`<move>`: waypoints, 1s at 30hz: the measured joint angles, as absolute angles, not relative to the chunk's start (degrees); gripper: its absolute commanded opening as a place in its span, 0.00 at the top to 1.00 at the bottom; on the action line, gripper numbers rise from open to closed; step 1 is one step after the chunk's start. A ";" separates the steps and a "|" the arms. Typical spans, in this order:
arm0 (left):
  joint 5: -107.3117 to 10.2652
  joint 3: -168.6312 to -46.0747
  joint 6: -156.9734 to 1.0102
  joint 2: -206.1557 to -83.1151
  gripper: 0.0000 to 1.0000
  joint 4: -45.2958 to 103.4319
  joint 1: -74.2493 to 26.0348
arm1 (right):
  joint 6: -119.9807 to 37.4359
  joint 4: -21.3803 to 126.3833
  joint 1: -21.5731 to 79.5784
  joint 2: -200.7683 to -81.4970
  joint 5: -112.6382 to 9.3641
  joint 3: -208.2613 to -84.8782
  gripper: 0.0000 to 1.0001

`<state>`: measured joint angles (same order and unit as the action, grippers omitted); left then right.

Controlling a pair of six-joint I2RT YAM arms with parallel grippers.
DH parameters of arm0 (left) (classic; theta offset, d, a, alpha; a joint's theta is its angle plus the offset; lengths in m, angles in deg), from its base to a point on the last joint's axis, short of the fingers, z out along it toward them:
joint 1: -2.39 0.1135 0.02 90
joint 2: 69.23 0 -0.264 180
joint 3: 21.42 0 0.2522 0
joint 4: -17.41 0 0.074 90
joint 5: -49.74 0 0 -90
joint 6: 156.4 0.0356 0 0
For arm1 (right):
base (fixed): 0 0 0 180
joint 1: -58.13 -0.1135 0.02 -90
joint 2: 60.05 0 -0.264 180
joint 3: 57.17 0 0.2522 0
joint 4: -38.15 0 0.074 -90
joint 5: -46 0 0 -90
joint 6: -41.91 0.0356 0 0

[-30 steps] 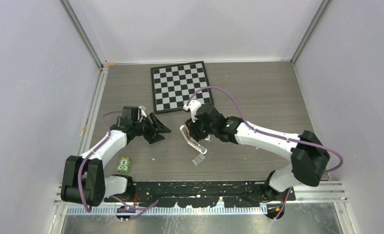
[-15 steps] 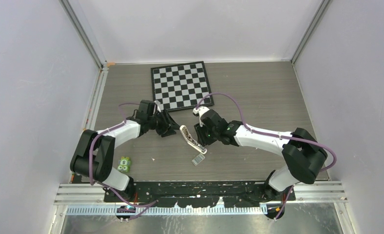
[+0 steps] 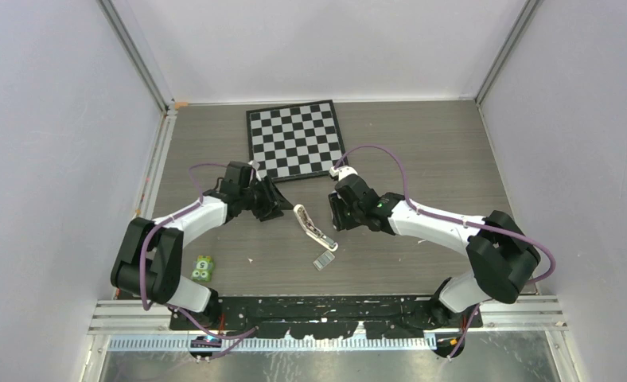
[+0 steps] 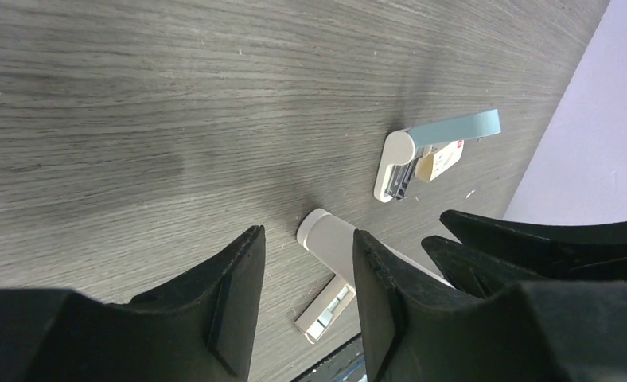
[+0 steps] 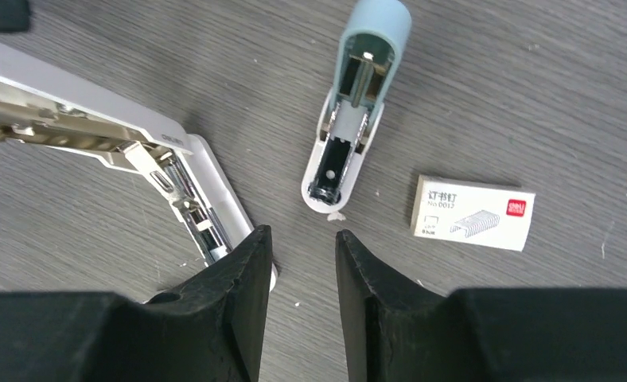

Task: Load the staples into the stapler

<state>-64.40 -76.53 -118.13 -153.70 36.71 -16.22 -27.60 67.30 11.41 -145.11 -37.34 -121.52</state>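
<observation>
Between left pincer [image 4: 306, 239], just moved in, and right pincer [image 5: 302, 239], just backed off: open stapler [image 3: 313, 228] on surface [image 3: 422, 143]. Both half open, holding nothing. Staples [image 3: 323, 261] near right pincer, not loaded yet.

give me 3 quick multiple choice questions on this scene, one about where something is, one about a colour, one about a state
1. In the right wrist view, the staple box lies:
A) to the right of the blue tool
B) to the left of it
C) stacked on top of it

2. The logo patch on the box is:
A) green
B) red
C) yellow

3. The white stapler is:
A) shut flat
B) swung open with its metal channel bare
C) standing on end

Answers:
1 A, bare table shows between the box and the tool on its left.
2 B, the patch at the box's right end is red.
3 B, the top arm is hinged away and the metal inside is exposed.
</observation>
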 measured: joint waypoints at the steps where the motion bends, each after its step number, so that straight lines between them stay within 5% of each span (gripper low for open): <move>1: -63.77 -76.83 -117.65 -152.93 0.53 37.61 -16.22 | -27.07 67.98 11.50 -145.04 -36.90 -121.59 0.59; 30: -61.71 -77.66 -114.48 -149.37 0.56 40.21 -20.87 | -19.60 65.86 9.33 -150.59 -42.48 -122.03 0.59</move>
<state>-61.71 -77.66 -114.48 -149.37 40.21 -20.87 -19.60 65.86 9.33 -150.59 -42.48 -122.03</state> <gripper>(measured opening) 0.440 0.413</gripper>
